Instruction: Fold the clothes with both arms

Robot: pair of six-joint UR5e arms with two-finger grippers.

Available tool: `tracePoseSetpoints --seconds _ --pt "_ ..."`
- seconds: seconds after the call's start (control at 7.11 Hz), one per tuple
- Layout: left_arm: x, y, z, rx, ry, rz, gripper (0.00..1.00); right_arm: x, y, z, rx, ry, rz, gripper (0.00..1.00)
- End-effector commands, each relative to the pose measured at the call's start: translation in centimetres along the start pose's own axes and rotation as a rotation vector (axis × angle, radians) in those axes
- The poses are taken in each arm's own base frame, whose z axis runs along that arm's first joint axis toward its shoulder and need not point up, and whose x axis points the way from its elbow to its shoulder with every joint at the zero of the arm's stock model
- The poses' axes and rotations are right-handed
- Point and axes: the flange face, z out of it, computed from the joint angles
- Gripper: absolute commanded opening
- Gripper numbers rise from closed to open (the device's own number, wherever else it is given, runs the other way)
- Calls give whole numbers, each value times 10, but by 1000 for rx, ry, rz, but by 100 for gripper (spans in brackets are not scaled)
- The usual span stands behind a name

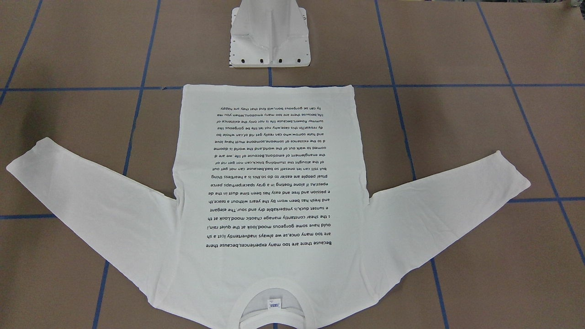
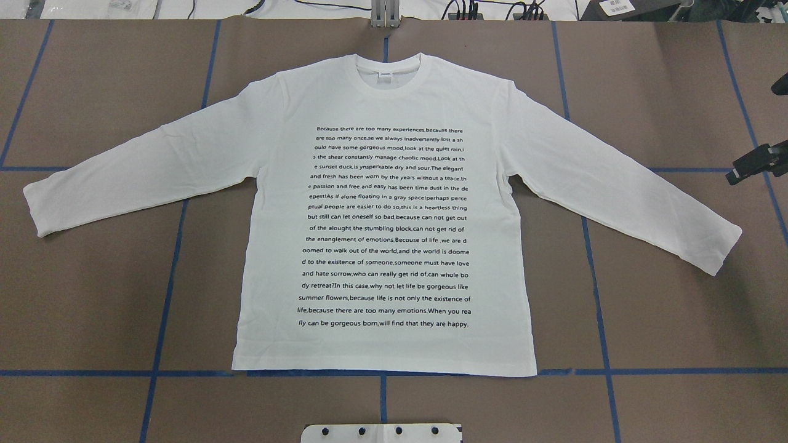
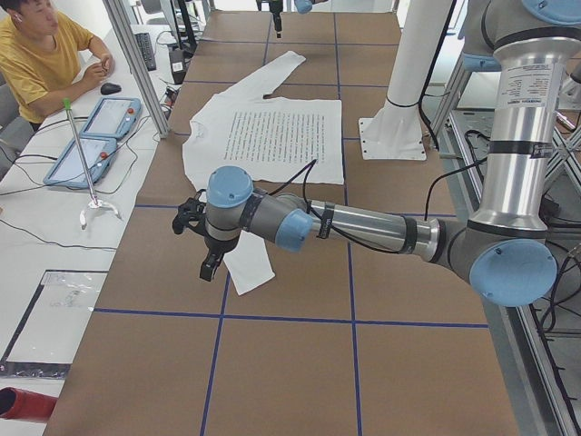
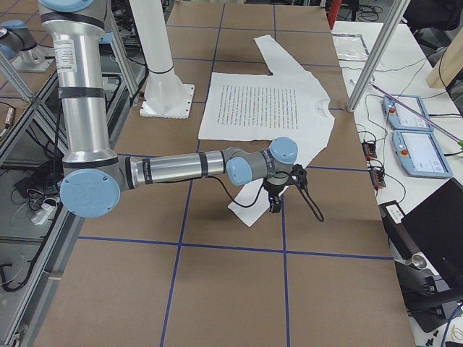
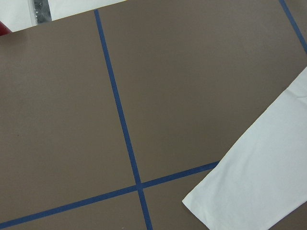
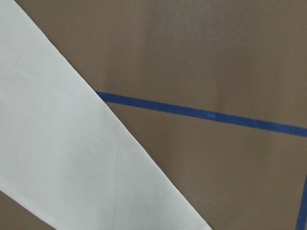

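By T-shirt point(image 2: 271, 184) hem, white pedestal point(image 1: 269, 41)

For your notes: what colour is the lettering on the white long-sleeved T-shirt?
Black lettering, clearest in the overhead exterior view.

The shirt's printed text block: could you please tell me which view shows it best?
Overhead exterior: the text block reads upright and whole. Front-facing shows it whole but upside down; the side views, small and illegible; the wrist views, none of it.
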Motion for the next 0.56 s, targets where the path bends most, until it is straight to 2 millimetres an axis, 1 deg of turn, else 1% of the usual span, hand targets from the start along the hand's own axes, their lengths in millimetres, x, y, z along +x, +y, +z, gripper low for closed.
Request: tracePoseSetpoints --seconds 0.0,0.14,0.28,0.42 --pt "4 0 3 -3 14 -13 100 6 22 34 -24 7 211 98" --pt "7 0 3 -4 39 -10 99 16 34 43 -40 19 268 95" --pt "10 -1 3 1 63 -3 99 27 42 49 -39 24 312 94" --pt "10 0 3 2 64 -2 99 28 42 54 -21 17 362 92"
